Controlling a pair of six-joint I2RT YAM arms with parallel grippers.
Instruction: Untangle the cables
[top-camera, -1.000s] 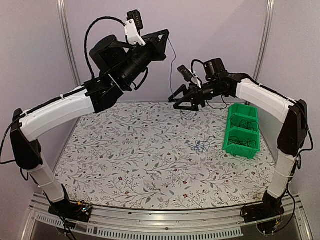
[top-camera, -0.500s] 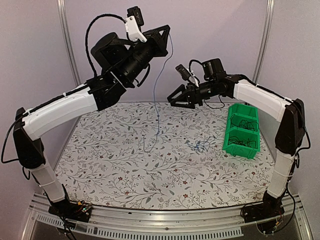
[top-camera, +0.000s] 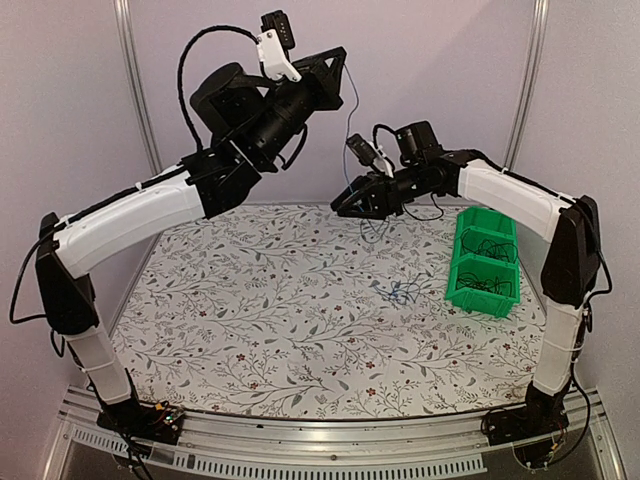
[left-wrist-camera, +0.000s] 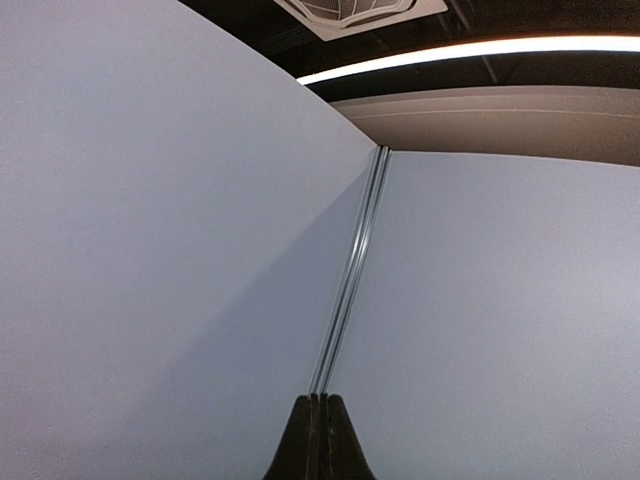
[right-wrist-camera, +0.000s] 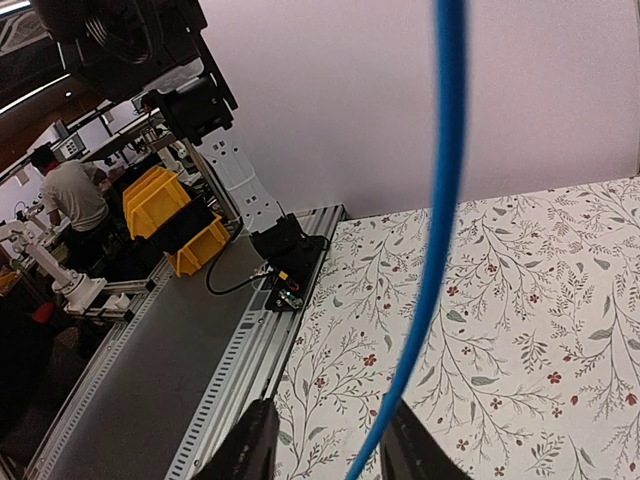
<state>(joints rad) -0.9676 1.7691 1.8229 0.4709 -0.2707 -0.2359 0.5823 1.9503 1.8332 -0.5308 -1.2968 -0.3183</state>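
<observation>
A bright blue cable hangs from my left gripper, which is raised high near the back wall and shut on its top end. In the left wrist view the left gripper shows its fingers pressed together, and the cable is hidden there. The cable drops to my right gripper, held above the back of the table. In the right wrist view the blue cable passes between the fingers of the right gripper, closer to the right finger, with a gap still visible. A small cable tangle lies on the table.
Two green bins stand at the right of the floral table, with black cables inside them. Metal posts and grey walls close off the back. Beyond the table's front edge runs a slotted aluminium rail.
The blue cable, which swung loose down to the table half a second ago, now runs through the right gripper. The right gripper's jaws have narrowed around it. The left gripper shifted slightly right.
</observation>
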